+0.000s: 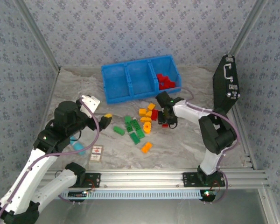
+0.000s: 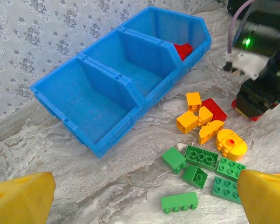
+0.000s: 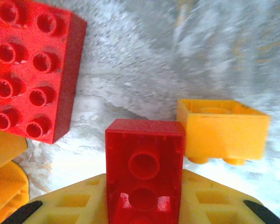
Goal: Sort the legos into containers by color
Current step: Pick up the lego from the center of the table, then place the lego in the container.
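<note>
glossy hollow-bottomed red brick [image 3: 144,158] tight in right tool [image 3: 144,200]; left tool [image 2: 144,198] wide apart

Left end effector [image 1: 105,121] wide open; right end effector [image 1: 167,122] pointed down, clamped on red lego [image 3: 144,158].

One bin [image 1: 115,84], three compartments; six green legos [image 2: 201,156]; six orange legos [image 2: 187,122]; one red lego [image 2: 213,109] loose.

I see red, orange-yellow and green legos [image 1: 134,126] on a grey marbled table [image 1: 177,149], a blue bin [image 1: 115,86], and flower-patterned walls [image 1: 130,28].
</note>
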